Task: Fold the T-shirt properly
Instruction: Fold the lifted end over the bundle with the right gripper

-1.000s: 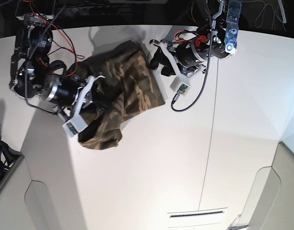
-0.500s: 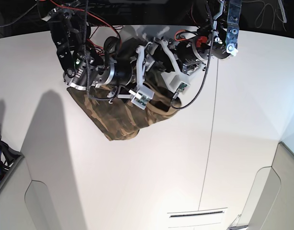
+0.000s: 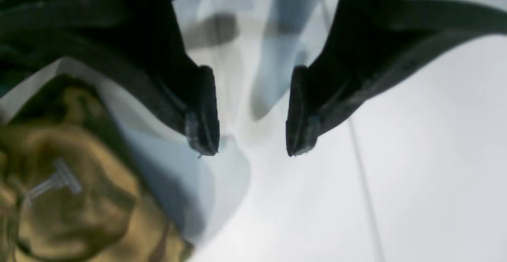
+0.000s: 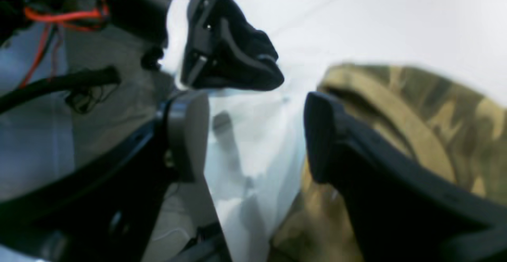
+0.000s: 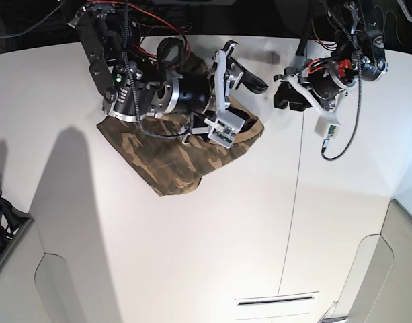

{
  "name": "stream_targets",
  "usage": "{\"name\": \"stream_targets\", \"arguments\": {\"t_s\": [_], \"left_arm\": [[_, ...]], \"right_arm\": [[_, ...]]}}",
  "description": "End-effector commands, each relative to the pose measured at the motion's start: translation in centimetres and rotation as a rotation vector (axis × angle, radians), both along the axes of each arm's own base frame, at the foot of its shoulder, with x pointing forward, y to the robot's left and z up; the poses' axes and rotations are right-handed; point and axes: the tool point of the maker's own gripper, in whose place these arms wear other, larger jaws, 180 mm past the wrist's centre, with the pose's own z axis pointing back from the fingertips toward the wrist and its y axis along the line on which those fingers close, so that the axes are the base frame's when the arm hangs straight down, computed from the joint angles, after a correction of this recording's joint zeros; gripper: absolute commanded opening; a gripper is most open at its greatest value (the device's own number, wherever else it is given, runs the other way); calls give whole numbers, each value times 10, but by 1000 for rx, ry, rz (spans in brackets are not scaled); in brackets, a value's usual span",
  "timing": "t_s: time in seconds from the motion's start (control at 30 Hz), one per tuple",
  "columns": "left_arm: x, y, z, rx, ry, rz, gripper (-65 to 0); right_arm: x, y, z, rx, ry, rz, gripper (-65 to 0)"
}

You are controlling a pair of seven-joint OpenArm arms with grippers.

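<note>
White table [image 5: 212, 242] fills most of the base view, and the camouflage T-shirt [image 5: 162, 158] lies bunched on it in the upper left of the frame, partly under my right arm. My right gripper [image 5: 249, 81] hangs over the shirt's upper right edge with its jaws spread and nothing between them; its wrist view shows the tan collar [image 4: 400, 115] just beside one finger. My left gripper [image 3: 252, 141], at the base view's upper right, is released too, over bare table beside the cloth.
</note>
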Motion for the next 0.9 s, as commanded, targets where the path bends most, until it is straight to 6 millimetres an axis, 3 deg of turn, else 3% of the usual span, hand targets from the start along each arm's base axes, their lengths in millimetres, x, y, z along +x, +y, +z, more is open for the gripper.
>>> {"name": "stream_targets", "arguments": {"t_s": [0.0, 0.1, 0.2, 0.27, 0.33, 0.4, 0.43, 0.53, 0.67, 0.87], "left_arm": [[5, 5, 10, 0, -37, -5, -336], [6, 14, 15, -7, -42, 2, -336], [8, 10, 24, -34, -75, -39, -338], [9, 2, 34, -60, -110, -79, -393], [10, -10, 49, -102, -153, -119, -467], [11, -22, 64, -131, -193, -164, -505], [11, -28, 70, -136, -212, -185, -511], [10, -51, 86, -138, -259, -261, -556], [0, -96, 97, -174, -285, -399, -607], [-21, -155, 83, -181, -254, -545, -607]], "right_arm": [[4, 4, 16, 45, -39, 1, -277], [8, 2, 19, 37, -62, -12, -277], [21, -7, 21, 21, -103, -65, -277], [38, -19, 24, 15, -136, -138, -305], [61, -38, 27, -1, -163, -249, -429], [84, -61, 31, -21, -192, -357, -599], [94, -73, 33, -31, -206, -407, -650], [121, -105, 41, -42, -239, -517, -650], [149, -137, 47, -24, -259, -626, -650], [185, -146, 41, 21, -215, -664, -650]]}}
